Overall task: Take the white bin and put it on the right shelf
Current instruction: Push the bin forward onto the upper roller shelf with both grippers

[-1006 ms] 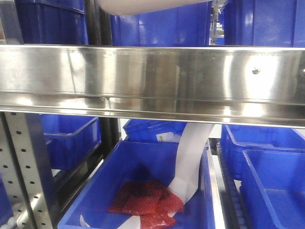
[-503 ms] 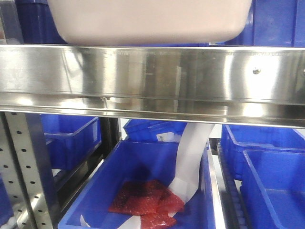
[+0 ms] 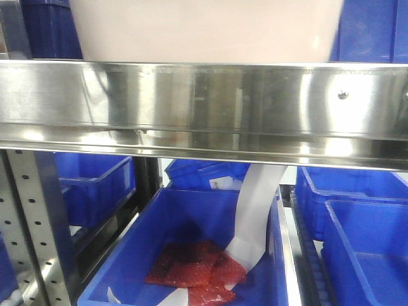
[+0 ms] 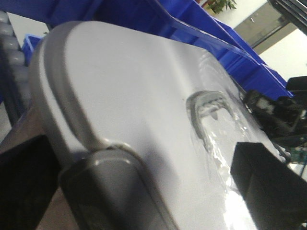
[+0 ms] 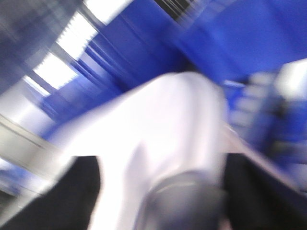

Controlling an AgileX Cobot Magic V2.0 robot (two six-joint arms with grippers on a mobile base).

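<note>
**Q:** How do the jaws stand?

**A:** Left gripper (image 4: pixel 144 191): jaws wide. Its dark fingers (image 4: pixel 264 187) sit at either side of the white bin (image 4: pixel 144 96), whose pale end fills the gap between them, so the bin is gripped. Right gripper (image 5: pixel 158 201): the view is smeared. Dark shapes flank the bin's white surface, but jaw width and contact cannot be told.

**Q:** Where is the bin, and how does it lie?

**A:** Front view: at the centre of the upper shelf (image 3: pixel 204 102), directly above its steel rail, between blue crates (image 3: pixel 370 29). The long axis runs left to right, parallel with the rail, and a long side faces the camera. The rail hides the base, so whether it rests on the shelf cannot be told.
</note>
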